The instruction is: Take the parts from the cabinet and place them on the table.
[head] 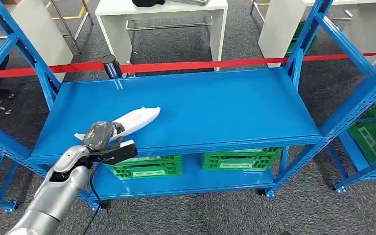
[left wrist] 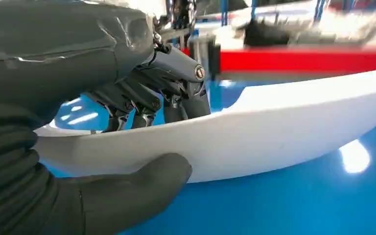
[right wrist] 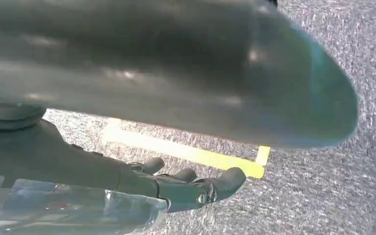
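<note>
A long white moulded part (head: 138,119) is above the blue cabinet shelf (head: 215,105), near its front left. My left hand (head: 103,137) is at the part's near end. In the left wrist view the thumb (left wrist: 127,193) lies against one side of the white part (left wrist: 274,127) and the dark fingers (left wrist: 176,85) come down on the other side, so the hand grips it. The part is held up off the shelf. My right hand (right wrist: 176,188) hangs over grey carpet with its fingers apart and nothing in it.
Two green crates (head: 144,165) (head: 237,159) sit on the lower shelf. Blue uprights (head: 301,44) frame the shelf at both sides. Behind it runs a red tape barrier (head: 200,64) with a black post (head: 110,66), then white tables (head: 161,14). A yellow floor line (right wrist: 186,152) runs below the right hand.
</note>
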`<state>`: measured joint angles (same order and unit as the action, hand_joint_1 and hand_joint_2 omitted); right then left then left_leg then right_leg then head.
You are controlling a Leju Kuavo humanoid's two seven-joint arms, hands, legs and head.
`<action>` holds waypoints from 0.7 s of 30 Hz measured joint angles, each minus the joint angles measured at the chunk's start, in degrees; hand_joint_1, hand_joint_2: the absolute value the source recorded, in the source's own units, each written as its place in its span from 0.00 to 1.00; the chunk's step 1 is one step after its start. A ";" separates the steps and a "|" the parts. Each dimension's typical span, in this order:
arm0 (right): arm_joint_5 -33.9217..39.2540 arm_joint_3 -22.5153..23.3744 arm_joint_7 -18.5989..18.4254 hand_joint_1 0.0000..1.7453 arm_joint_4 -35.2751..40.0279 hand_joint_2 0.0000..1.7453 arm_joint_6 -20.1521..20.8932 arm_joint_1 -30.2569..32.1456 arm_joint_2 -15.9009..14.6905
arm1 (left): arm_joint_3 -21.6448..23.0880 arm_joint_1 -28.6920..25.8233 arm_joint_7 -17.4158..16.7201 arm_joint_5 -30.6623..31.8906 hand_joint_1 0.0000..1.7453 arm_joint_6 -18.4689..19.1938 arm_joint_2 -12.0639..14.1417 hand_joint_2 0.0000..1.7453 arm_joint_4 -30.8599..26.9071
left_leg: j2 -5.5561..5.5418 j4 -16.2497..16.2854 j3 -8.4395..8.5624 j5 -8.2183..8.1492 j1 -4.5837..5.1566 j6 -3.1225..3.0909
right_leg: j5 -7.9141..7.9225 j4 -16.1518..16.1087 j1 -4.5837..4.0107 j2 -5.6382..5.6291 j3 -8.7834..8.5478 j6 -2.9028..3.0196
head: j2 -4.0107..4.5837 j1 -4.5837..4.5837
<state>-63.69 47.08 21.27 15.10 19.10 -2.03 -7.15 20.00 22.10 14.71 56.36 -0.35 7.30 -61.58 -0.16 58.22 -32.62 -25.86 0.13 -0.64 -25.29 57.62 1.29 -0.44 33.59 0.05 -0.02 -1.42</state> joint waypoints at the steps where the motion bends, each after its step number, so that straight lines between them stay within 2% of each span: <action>1: 0.13 0.00 0.00 0.00 0.02 0.00 0.00 0.00 0.17 | -0.52 -0.13 0.82 -1.51 0.88 -0.06 -0.09 1.00 -1.30 | 0.18 -0.74 0.44 -0.95 0.23 -0.19 | 0.15 -0.04 -0.25 0.01 0.23 -0.26 | 0.00 0.13; 3: 0.37 0.02 -0.06 0.00 0.07 0.00 0.04 0.05 0.13 | -1.96 -1.42 3.31 -7.33 0.88 0.82 -0.55 1.00 -4.79 | 0.20 -0.86 0.17 -0.66 0.62 -0.44 | 0.33 -0.07 -0.18 0.04 0.43 -0.65 | 0.00 -0.07; 4: 0.42 0.00 -0.18 0.00 0.07 0.00 0.04 0.24 0.31 | -3.08 -2.34 5.01 -12.89 0.88 2.76 -0.94 1.00 -7.13 | 0.20 -0.89 0.14 -0.64 0.68 -0.55 | 0.49 -0.37 -0.11 0.05 0.34 -0.92 | 0.00 0.00; 5: 0.46 0.00 -0.24 0.00 0.09 0.00 0.04 0.31 0.33 | -4.40 -3.38 6.98 -20.67 0.88 5.47 -1.68 1.00 -10.01 | 0.22 -1.76 0.69 -0.12 0.56 -1.06 | 0.60 -0.67 -0.40 0.06 0.16 -1.38 | 0.00 -0.02; 6: 0.50 0.00 -0.26 0.00 0.09 0.00 -0.02 0.37 0.33 | -5.34 -4.40 8.31 -26.90 0.88 7.78 -2.58 1.00 -12.40 | 0.46 -2.60 1.21 0.45 0.00 -1.27 | 0.04 0.10 -0.21 0.19 0.83 -1.36 | 0.00 0.04; 7: 0.55 0.00 -0.26 0.00 0.11 0.00 -0.15 0.30 0.31 | -6.43 -4.93 10.12 -38.27 0.88 12.74 -3.61 1.00 -15.66 | 0.41 -2.94 1.18 0.74 0.14 -1.75 | -1.73 2.73 -0.39 0.18 2.07 -0.98 | 0.02 0.13; 9: 0.52 -0.20 -0.41 0.00 0.11 0.00 -0.35 -0.15 0.15 | -7.28 -6.25 11.49 -59.03 0.88 23.73 -5.16 1.00 -20.55 | 0.43 -2.89 1.02 0.82 0.30 -1.88 | -5.46 12.03 -0.35 0.19 6.35 -0.53 | 0.00 0.31; 10: 0.52 -0.24 -0.46 0.00 0.09 0.00 -0.37 -0.31 0.20 | -7.28 -6.96 12.11 -65.35 0.88 27.29 -5.73 1.00 -22.32 | 0.45 -2.87 1.02 0.80 0.41 -1.91 | -6.74 16.30 -0.35 0.18 8.33 -0.64 | 0.00 0.31; 11: 0.46 -0.41 -0.70 0.00 0.09 0.00 -0.42 -0.41 0.28 | -7.08 -7.83 13.28 -72.73 0.88 31.98 -6.47 1.00 -24.77 | 0.45 -2.81 1.04 0.75 0.47 -1.96 | -6.96 18.40 -0.30 0.20 9.43 -1.05 | 0.00 0.33; 12: 0.44 -0.63 -0.85 0.00 0.09 0.00 -0.46 -0.50 0.37 | -6.77 -8.49 14.12 -77.28 0.88 34.61 -7.02 1.00 -27.02 | 0.42 -2.71 1.05 0.66 0.47 -1.96 | -5.99 16.82 -0.23 0.21 8.80 -1.65 | 0.00 0.31; 13: 0.48 -0.85 -1.18 0.00 0.11 0.00 -0.52 -0.63 0.46 | -6.10 -8.74 14.27 -81.46 0.88 36.91 -7.56 1.00 -29.79 | 0.34 -2.56 1.04 0.56 0.41 -1.93 | -4.32 13.23 -0.09 0.23 6.99 -2.28 | 0.00 0.33; 15: 0.81 -1.25 -1.66 0.00 0.22 0.00 -0.57 -1.15 0.52 | -4.37 -8.70 13.57 -86.64 0.88 39.35 -8.35 1.00 -34.87 | 0.10 -1.68 0.93 -0.03 0.36 -1.52 | -0.14 2.01 0.28 0.52 1.46 -3.40 | 0.00 0.37; 16: 0.92 -1.40 -1.77 0.00 0.26 0.00 -0.57 -1.53 0.70 | -3.18 -8.66 13.15 -88.13 0.88 40.22 -8.68 1.00 -37.33 | -0.02 -0.96 0.60 -0.49 0.80 -1.12 | -0.44 0.40 0.08 0.58 0.67 -2.66 | 0.00 0.39; 17: 1.03 -1.51 -1.92 0.00 0.33 0.00 -0.57 -1.77 0.76 | -2.10 -8.49 12.79 -88.80 0.88 40.50 -8.81 1.00 -39.24 | -0.11 -0.73 0.39 -0.65 0.85 -0.95 | -0.20 0.28 0.08 0.35 0.52 -1.99 | 0.00 0.26; 19: 1.05 -1.64 -2.21 0.00 0.37 0.00 -0.57 -1.99 1.03 | -0.63 -8.48 12.11 -88.97 0.88 40.66 -9.29 1.00 -41.87 | -0.07 -0.85 0.39 -0.57 0.70 -0.77 | -0.16 0.32 -0.27 0.35 0.56 -1.38 | 0.00 0.31; 20: 1.05 -1.66 -2.23 0.00 0.39 0.00 -0.57 -2.04 1.14 | -0.24 -8.45 12.08 -89.26 0.88 40.63 -9.40 1.00 -42.75 | 0.00 -0.76 0.38 -0.67 0.65 -0.56 | -0.04 0.21 -0.09 0.31 0.51 -1.05 | 0.00 0.35; 21: 1.09 -1.73 -2.23 0.00 0.41 0.00 -0.53 -2.05 1.36 | 0.02 -8.44 12.06 -89.48 0.88 40.70 -9.44 1.00 -43.77 | 0.00 -0.39 0.08 -1.11 0.51 -0.31 | 0.06 0.04 0.49 0.28 0.39 -0.85 | 0.00 0.35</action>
<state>-62.60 45.35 19.04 15.52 18.58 -4.08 -5.79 20.02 13.66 26.78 -33.11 40.35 -2.14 -105.35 -0.16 57.83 -32.54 -26.96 0.63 -0.96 -25.23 57.67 1.78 -0.16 33.97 -0.80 -0.02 -1.07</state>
